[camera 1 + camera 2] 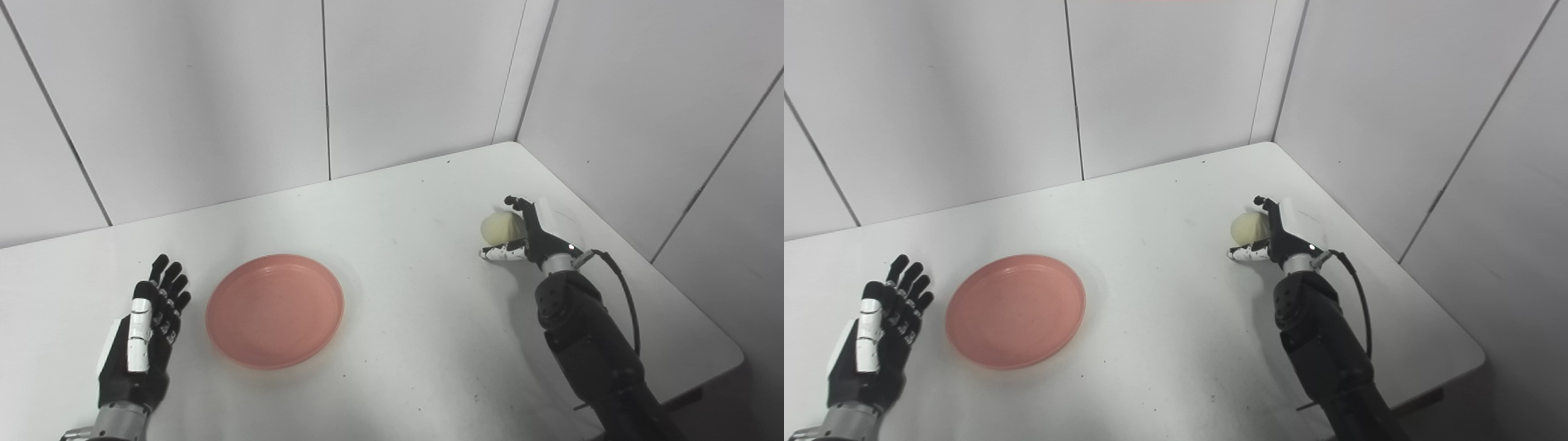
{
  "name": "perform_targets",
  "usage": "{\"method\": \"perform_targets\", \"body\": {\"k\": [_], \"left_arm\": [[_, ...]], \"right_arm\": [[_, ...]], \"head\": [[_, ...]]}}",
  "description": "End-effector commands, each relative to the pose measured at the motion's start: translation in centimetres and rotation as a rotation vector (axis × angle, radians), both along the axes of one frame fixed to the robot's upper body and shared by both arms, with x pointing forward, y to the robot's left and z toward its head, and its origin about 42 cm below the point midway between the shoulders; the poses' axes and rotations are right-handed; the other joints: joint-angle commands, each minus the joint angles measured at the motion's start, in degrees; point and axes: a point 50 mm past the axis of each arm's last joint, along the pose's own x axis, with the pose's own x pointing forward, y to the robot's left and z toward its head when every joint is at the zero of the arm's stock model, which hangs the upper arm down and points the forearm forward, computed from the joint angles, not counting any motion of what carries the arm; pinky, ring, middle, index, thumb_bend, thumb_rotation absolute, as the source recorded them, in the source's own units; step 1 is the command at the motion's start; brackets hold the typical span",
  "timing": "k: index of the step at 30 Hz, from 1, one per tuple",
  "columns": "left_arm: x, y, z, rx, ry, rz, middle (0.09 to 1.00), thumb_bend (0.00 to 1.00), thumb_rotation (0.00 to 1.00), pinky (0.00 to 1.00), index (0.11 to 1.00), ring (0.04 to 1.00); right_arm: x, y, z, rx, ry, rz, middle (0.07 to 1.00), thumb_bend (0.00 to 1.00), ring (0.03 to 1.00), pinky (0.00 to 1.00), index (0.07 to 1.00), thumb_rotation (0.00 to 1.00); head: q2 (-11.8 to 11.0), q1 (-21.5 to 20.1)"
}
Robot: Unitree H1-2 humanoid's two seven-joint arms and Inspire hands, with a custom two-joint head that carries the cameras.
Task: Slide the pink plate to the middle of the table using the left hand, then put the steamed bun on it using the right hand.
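Right hand (531, 236) is way out near the table's far right corner, open beside the bun (502, 226), with dark fingers (516, 201) pointing up behind it and the white-tipped thumb (499, 252) underneath on the near side, so the bun sits in the cup between them. Can't honestly tell if the bun is lifted or still resting on the table (416, 343), the hand hides the underside. It's a pale, yellowish round bun and most of it pokes out on the hand's inner side, toward the plate. A black cable (625, 294) loops off the wrist and runs back along the forearm. Going inward from that hand there's a long stretch of bare white tabletop, then the plate (274, 310), well apart from the bun. It's pink, lying flat, with nothing on it, and it sits closer to the robot than the bun does, roughly mid-table but a bit over toward the left hand's side. Left hand (146, 334) is just beside the plate's outer edge, not touching it, with a sliver of table showing between them. That one is relaxed and empty: fingers stretched out and slightly spread, pointing away from the robot, palm turned toward the plate, white thumb lying along the front. Whether it's hovering or resting on the table, I can't tell. White wall panels (202, 98) close in behind and to the right of everything.
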Motion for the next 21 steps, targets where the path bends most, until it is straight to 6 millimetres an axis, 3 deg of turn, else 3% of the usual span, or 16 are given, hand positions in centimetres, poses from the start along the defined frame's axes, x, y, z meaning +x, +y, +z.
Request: {"method": "perform_targets", "body": {"k": [1,2,5,7,9,12,13,15,21], "left_arm": [[-0.47,-0.07,-0.23,-0.013,-0.003,-0.004,1.000,0.68,1.00,1.00,1.000,1.000],[-0.48,-0.08,-0.24,-0.013,-0.003,-0.004,1.000,0.68,1.00,1.00,0.999,1.000],[-0.47,-0.10,-0.25,-0.009,-0.006,-0.005,1.000,0.68,1.00,1.00,1.000,1.000],[-0.47,-0.11,-0.25,-0.005,-0.007,-0.007,1.000,0.68,1.00,1.00,1.000,1.000],[-0.52,-0.12,-0.25,-0.004,-0.004,-0.010,1.000,0.68,1.00,1.00,1.000,1.000],[-0.64,-0.28,-0.17,-0.002,-0.001,-0.010,1.000,0.68,1.00,1.00,0.998,1.000],[-0.66,-0.31,-0.15,-0.004,-0.001,-0.010,1.000,0.68,1.00,1.00,0.999,1.000],[-0.72,-0.37,-0.13,-0.006,0.000,-0.012,1.000,0.67,1.00,1.00,0.999,1.000],[-0.76,-0.68,-0.03,-0.007,-0.003,-0.009,1.000,0.66,1.00,1.00,0.997,1.000]], "right_arm": [[0.92,-0.31,2.37,-0.008,-0.099,-0.006,0.776,0.65,0.696,0.55,0.760,0.04],[0.91,-0.34,2.27,0.001,-0.105,-0.008,0.716,0.62,0.599,0.46,0.744,0.01],[0.88,-0.44,2.08,0.000,-0.113,-0.007,0.678,0.59,0.571,0.46,0.724,0.00],[0.84,-0.60,2.05,0.002,-0.114,-0.001,0.526,0.56,0.447,0.35,0.686,0.00],[0.79,-0.46,2.31,0.043,-0.116,-0.006,0.486,0.55,0.365,0.29,0.668,0.00],[0.79,-0.74,2.39,0.080,-0.120,-0.010,0.484,0.55,0.377,0.30,0.651,0.00],[0.78,-0.79,2.42,0.083,-0.122,-0.009,0.474,0.53,0.407,0.32,0.574,0.00],[0.71,-0.74,2.50,0.077,-0.143,-0.010,0.473,0.52,0.419,0.33,0.521,0.00],[0.92,-0.94,2.22,0.052,-0.185,-0.032,0.472,0.52,0.388,0.31,0.499,0.00]], "head": [[0.1,0.0],[0.1,0.0],[0.2,0.1],[0.1,0.1],[0.2,0.2],[0.2,0.3],[0.2,0.3],[0.2,0.3],[0.3,1.0]]}}
